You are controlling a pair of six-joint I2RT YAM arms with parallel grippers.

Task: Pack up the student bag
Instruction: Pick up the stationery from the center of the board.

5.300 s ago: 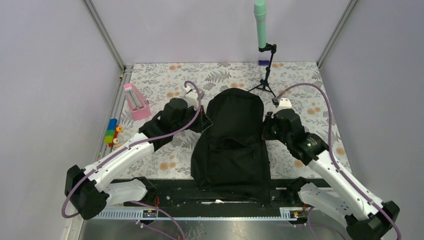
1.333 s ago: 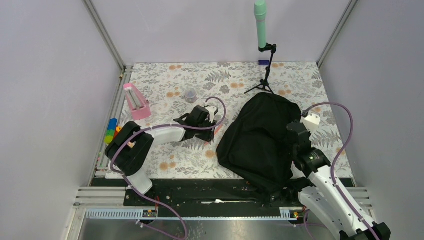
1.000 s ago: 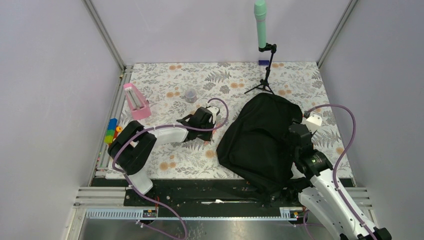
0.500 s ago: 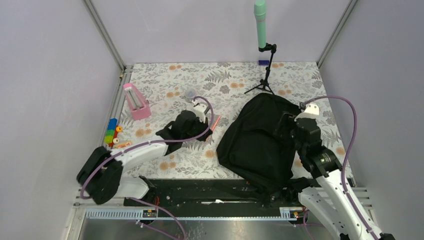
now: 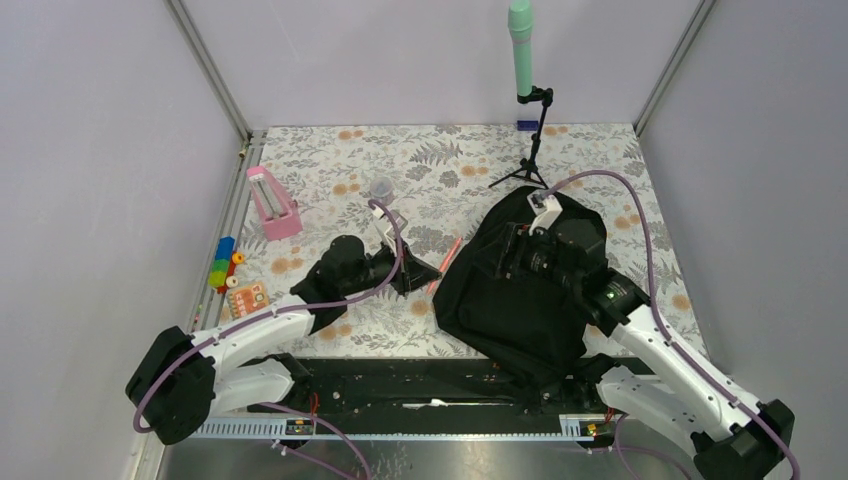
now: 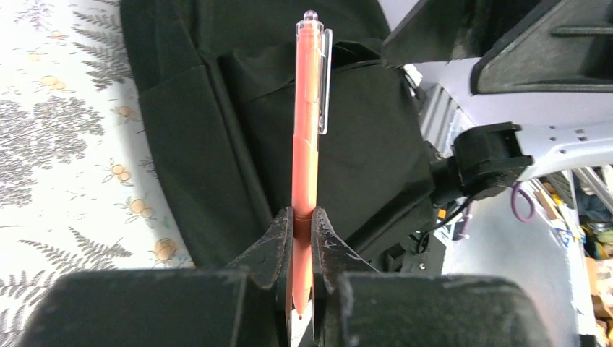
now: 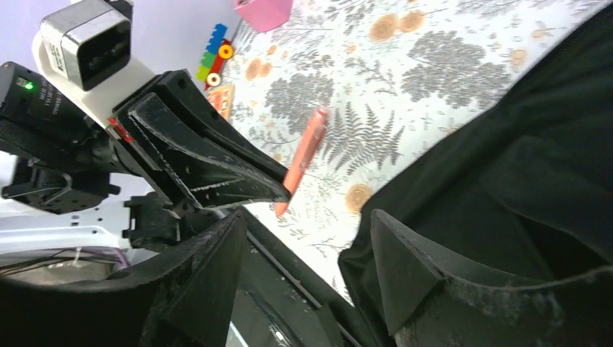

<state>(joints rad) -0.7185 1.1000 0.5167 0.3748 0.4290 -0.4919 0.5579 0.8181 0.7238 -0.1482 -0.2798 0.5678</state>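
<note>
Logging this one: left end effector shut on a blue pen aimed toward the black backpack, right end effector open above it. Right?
Not quite. The pen is orange, not blue; the left wrist view shows it. Otherwise yes: left end effector shut on it, aimed toward the black backpack, right end effector open above it.

The left gripper (image 6: 303, 217) pinches an orange pen (image 6: 307, 108) low on its barrel, both jaws pressed against it. The pen's point sits between the fingers, and its clear clip and button end stick out past the tips. Beyond the pen lies the black bag (image 6: 195, 144) on the floral table (image 6: 58, 144). Part of the right arm (image 6: 499, 144) shows at the right, over the bag's far side.
</note>
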